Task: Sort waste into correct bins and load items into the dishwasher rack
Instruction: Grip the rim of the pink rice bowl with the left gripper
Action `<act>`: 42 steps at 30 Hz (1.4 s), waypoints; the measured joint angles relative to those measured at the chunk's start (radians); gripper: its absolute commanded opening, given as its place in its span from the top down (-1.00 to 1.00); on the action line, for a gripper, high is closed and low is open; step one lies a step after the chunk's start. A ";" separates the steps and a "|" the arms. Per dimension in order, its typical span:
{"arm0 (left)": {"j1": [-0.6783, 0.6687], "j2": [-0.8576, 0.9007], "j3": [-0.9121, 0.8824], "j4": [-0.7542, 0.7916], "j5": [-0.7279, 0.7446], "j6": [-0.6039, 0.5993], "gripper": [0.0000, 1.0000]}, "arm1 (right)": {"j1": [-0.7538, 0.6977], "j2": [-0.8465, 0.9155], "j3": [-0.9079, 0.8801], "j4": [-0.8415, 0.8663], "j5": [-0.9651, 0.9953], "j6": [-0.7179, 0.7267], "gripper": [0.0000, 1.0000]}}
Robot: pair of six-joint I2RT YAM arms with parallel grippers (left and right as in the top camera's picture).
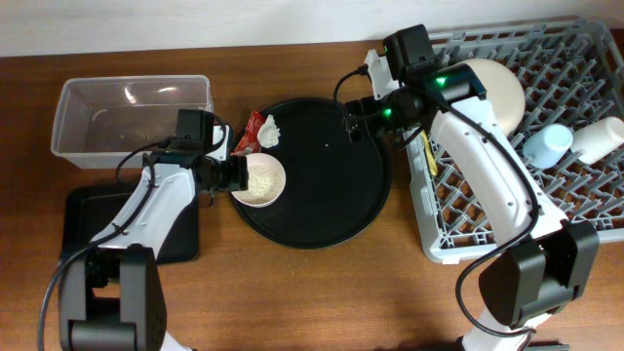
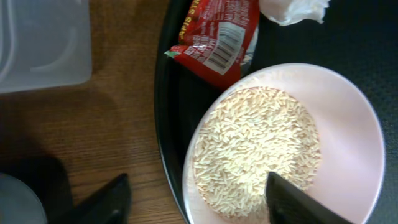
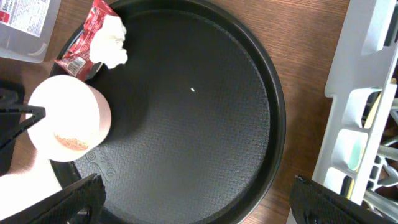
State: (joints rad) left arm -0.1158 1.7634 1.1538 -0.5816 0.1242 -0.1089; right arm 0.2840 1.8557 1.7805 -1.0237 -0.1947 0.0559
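Fingers (image 2: 292,199) of your left gripper (image 2: 196,180) stand astride the near rim of the small pink bowl (image 2: 348,143), one over the rice (image 2: 255,149) inside and one outside. That is a rim grip for lifting and tipping, I judge. Whether they already pinch the wall, I cannot tell.

The bowl is smooth and glossy, thin-lipped and pale pink inside, so expect it to slip. The rice is loose dry grains that will pour. Just ahead of the fingers lie the red wrapper (image 2: 217,37), crinkly printed film, and beyond it the tissue scrap (image 2: 292,9), soft and crumpled. Both rest on the round black tray (image 3: 205,143), which is matte and pebbled. The clear tub (image 1: 132,117) sits ahead and to the left, and the black rectangular tray (image 1: 88,219) lies back along the arm.

Your right gripper (image 3: 198,182) hangs spread wide and empty over bare tray. The grey lattice rack (image 1: 458,210) beside it holds the cream bowl (image 1: 492,88) and two cups.
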 measured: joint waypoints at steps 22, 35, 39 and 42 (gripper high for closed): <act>0.000 0.080 0.011 0.008 -0.013 -0.005 0.53 | 0.000 0.000 0.000 -0.004 0.000 0.002 -0.96; -0.043 0.080 0.036 -0.011 -0.064 -0.005 0.50 | 0.000 0.000 0.000 -0.004 0.000 0.001 -0.96; -0.048 0.080 0.036 -0.028 -0.098 -0.005 0.51 | 0.000 0.000 0.000 -0.004 0.000 0.000 -0.96; -0.048 0.080 0.036 -0.027 -0.107 -0.005 0.53 | 0.000 0.000 0.000 -0.004 0.000 0.001 -0.96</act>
State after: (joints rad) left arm -0.1635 1.8431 1.1896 -0.6090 0.0170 -0.1143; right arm 0.2840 1.8557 1.7805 -1.0279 -0.1947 0.0570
